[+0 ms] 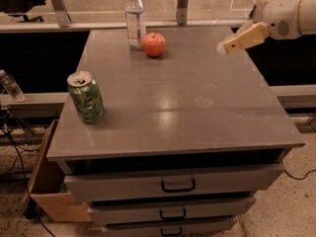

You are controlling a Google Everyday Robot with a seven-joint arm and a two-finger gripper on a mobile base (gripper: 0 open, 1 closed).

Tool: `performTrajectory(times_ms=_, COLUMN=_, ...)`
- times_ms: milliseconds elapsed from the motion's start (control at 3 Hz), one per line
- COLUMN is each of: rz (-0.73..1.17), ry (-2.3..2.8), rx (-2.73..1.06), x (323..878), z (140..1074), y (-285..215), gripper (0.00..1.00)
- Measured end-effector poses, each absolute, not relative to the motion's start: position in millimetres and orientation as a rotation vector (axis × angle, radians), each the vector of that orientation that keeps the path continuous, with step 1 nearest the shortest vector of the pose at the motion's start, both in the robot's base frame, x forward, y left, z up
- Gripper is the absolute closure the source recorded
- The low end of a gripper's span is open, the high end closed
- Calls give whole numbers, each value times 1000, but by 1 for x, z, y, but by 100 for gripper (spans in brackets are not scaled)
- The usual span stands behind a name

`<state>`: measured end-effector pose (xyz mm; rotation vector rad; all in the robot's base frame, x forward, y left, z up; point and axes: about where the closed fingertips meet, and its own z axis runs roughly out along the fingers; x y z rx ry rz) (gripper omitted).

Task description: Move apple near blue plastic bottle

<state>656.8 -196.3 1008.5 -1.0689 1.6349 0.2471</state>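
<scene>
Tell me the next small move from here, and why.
Probably draw the gripper off to the right, away from the table. It hangs above the table's right edge, clear of the apple, which sits close beside the blue plastic bottle at the far side. The placement looks done; another touch might roll the apple away.

The gripper (244, 38) hangs over the right rear edge of the table (197, 83); its arm (291, 11) is cut off at the right. The label on the bottle (135, 19) is too blurred to read. The lowest drawer (168, 228) runs off the bottom, and the table hides part of the cardboard box (47, 191).
</scene>
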Motion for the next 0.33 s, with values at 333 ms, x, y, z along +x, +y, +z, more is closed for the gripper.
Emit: performTrajectory(times_ms=333, rz=239, ry=1633, rx=-1064, x=651, z=1011, y=-202, gripper=0)
